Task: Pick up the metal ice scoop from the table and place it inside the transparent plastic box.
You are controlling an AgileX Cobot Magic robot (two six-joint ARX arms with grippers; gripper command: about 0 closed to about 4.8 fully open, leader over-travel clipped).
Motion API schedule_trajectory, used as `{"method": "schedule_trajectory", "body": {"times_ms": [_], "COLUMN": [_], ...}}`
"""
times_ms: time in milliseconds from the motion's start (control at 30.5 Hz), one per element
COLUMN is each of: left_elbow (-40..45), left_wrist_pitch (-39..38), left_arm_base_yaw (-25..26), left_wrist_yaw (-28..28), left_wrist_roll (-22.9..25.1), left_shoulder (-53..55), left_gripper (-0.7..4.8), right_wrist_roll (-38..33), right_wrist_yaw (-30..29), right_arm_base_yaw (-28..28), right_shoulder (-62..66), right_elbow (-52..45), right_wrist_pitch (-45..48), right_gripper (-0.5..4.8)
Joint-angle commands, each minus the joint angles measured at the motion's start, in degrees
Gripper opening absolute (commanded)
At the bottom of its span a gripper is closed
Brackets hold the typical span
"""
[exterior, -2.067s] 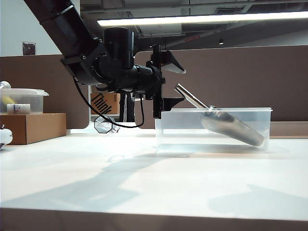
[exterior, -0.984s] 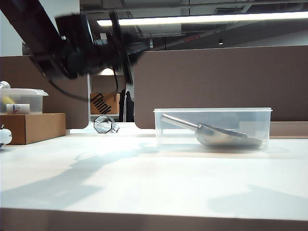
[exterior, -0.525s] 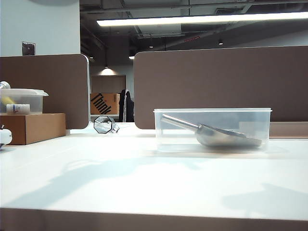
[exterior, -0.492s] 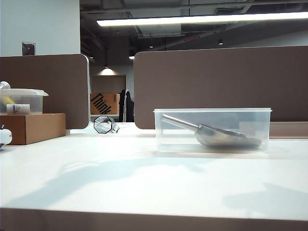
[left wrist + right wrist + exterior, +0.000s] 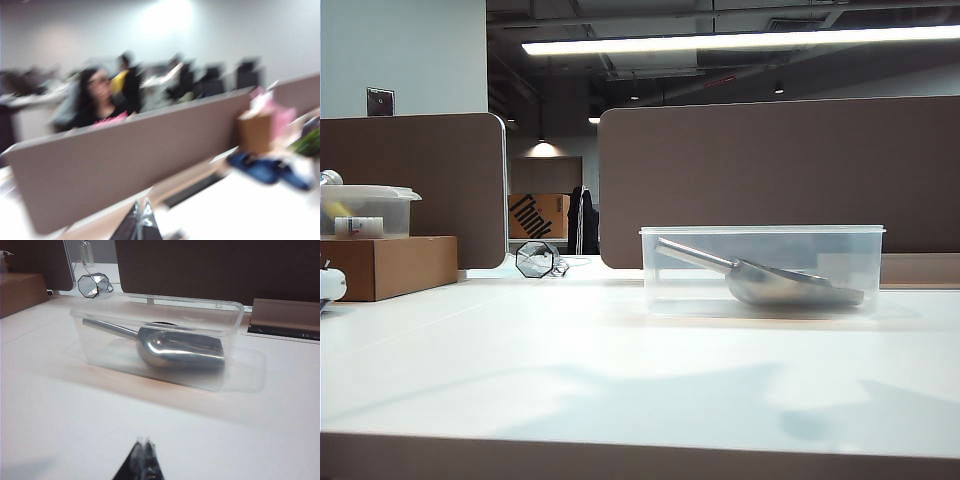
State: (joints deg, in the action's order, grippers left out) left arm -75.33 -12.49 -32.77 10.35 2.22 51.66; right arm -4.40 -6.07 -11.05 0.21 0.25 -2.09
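The metal ice scoop (image 5: pixel 785 284) lies inside the transparent plastic box (image 5: pixel 762 268) on the white table (image 5: pixel 620 370), its handle slanting up toward the box's left end. From the right wrist view the scoop (image 5: pixel 175 349) rests in the box (image 5: pixel 160 340), with my right gripper (image 5: pixel 145 442) shut and empty some way in front of the box, low over the table. My left gripper (image 5: pixel 140 205) is shut with nothing in it; its view is blurred and shows the brown partition and the office beyond. Neither arm appears in the exterior view.
A cardboard box (image 5: pixel 388 265) stands at the left edge with a small lidded clear tub (image 5: pixel 365 210) on it. An octagonal glass object (image 5: pixel 538 259) sits at the back. Brown partitions (image 5: pixel 770 170) close off the far side of the table.
The left arm, which hung over the box's left end, swung up and left out of the exterior view. The scoop settled from tilted to lying flat in the box. Shadows on the table shifted.
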Motion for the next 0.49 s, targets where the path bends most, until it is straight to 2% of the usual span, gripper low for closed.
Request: {"method": "schedule_trajectory", "body": {"times_ms": [33,131,263,361,492], "left_elbow": [0.13,1.81,8.52,14.21,21.03], "left_wrist_pitch": [-12.17,-19.96,-23.8,-24.74,-24.68], "left_arm_base_yaw": [-6.69,-14.93,-24.59,-30.27,-34.36], "left_wrist_yaw": [-13.4,-24.46,-34.62,-37.92,-41.24], "left_wrist_roll": [5.16,6.38,5.07,2.67,1.77], "left_shoulder": [-4.35,-8.87,-15.89,-21.35,-28.46], "left_gripper": [-0.05,-0.05,-0.05,-0.05,-0.05], "right_wrist_roll": [0.11,0.11,0.11,0.09,0.11], "right_wrist_yaw": [-0.09,-0.07,-0.07,-0.09,-0.07], "right_arm_base_yaw": [-0.07,-0.07,-0.04,-0.04,0.02], "right_shoulder": [0.0,0.0,0.0,0.0,-0.02], "right_elbow": [0.04,0.04,0.07,0.07,0.07], "right_wrist_pitch": [0.74,0.74,0.74,0.74,0.74], "right_gripper": [-0.01,-0.01,-0.01,-0.01,-0.01]}}
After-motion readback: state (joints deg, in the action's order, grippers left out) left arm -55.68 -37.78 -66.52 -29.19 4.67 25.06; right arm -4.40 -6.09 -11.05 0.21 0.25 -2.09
